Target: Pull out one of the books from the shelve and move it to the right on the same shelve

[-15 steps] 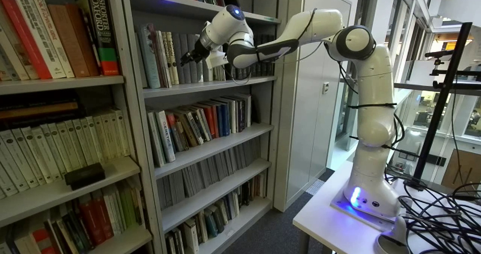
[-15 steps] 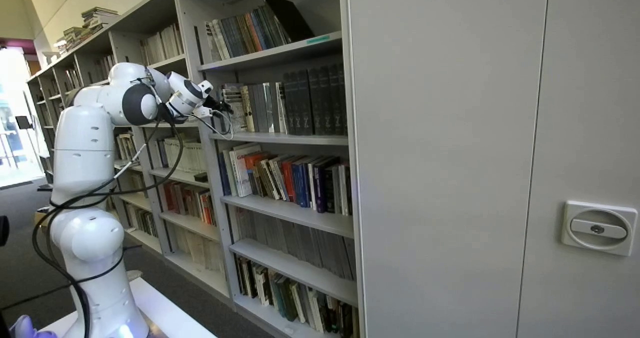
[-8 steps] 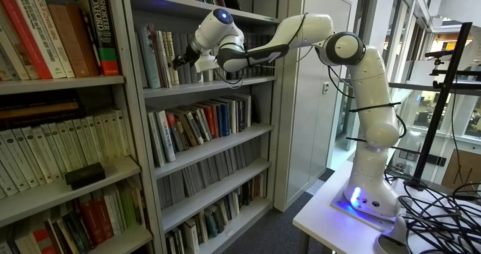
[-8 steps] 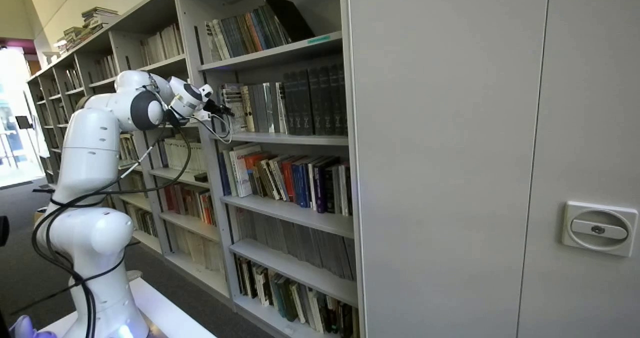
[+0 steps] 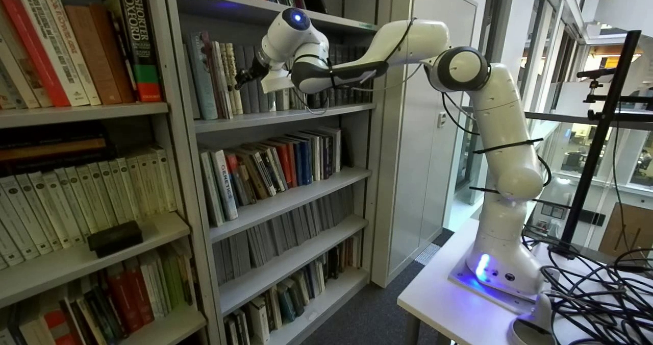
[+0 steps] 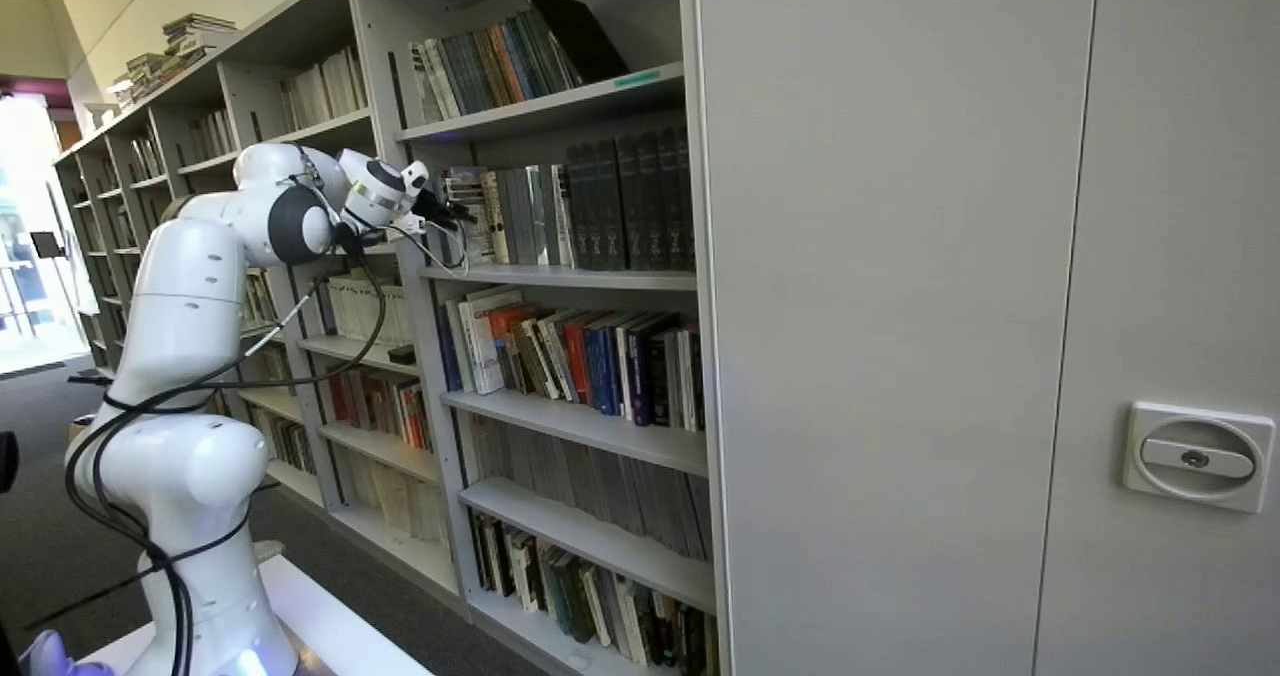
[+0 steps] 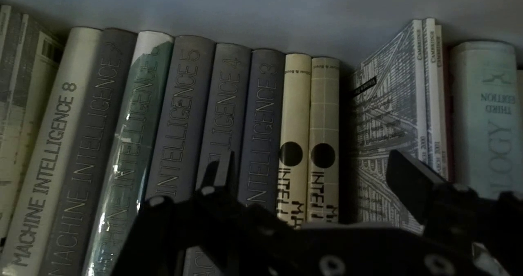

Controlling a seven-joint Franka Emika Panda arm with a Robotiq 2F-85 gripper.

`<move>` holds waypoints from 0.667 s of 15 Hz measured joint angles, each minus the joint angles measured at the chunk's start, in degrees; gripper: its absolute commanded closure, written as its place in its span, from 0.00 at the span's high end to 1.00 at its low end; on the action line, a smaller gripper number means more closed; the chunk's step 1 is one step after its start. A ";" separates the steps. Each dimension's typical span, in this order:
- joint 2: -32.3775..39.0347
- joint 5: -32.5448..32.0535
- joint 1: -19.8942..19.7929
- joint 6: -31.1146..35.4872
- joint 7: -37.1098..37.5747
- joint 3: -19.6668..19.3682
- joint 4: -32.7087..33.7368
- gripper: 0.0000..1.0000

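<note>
The shelve is a grey board holding a row of upright books, and it also shows in the other exterior picture. The wrist view is upside down. It shows grey Machine Intelligence books, two cream books with black dots, thin patterned volumes and a pale blue book. My gripper is open, with no book between its fingers. Its fingers span the cream books and one dark grey spine. In both exterior views the gripper is in front of the row's cream books; contact cannot be told.
A board runs above the row, and a board with colourful books lies below. A bookcase upright stands at left. Large dark volumes fill the row's right part. A grey cabinet adjoins the bookcase. Cables hang from the arm.
Over the last second the arm has leaned towards the bookcase. The gripper has moved left in an exterior view, dipping and then rising slightly. The books look unmoved.
</note>
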 measured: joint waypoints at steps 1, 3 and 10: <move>0.36 -0.18 0.24 -0.47 0.01 -0.13 0.78 1.00; 1.18 -0.58 0.78 -1.17 0.03 -0.15 2.17 1.00; 6.01 -0.42 2.49 -1.29 0.03 0.23 8.41 1.00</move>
